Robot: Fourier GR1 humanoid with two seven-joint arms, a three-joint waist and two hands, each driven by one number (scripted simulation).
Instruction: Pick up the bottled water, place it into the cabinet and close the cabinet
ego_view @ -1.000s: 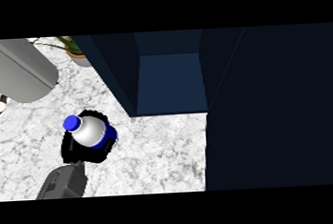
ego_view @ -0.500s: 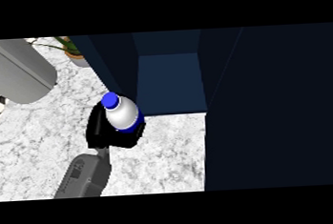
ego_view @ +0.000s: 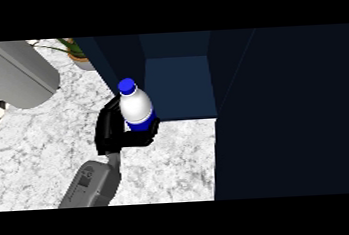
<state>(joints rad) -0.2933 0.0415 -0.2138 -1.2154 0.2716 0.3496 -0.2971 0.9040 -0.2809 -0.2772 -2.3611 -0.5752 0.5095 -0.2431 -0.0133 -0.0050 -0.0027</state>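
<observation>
The left hand, clamped round the bottled water, had swung it toward one o'clock — reaching the open cabinet threshold.

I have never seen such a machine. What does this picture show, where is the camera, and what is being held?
The camera sits at the robot's head and looks steeply down at a marble kitchen counter. The grey forearm rising from the lower edge carries the robot's left hand, black, at the view's left. Its fingers curl round a water bottle, white with a blue cap, in front of an open dark blue cabinet. The dark panel at the right is probably the cabinet's door. Behind, on the counter, stand a grey cylinder and a potted plant. The right hand is not in view.
</observation>
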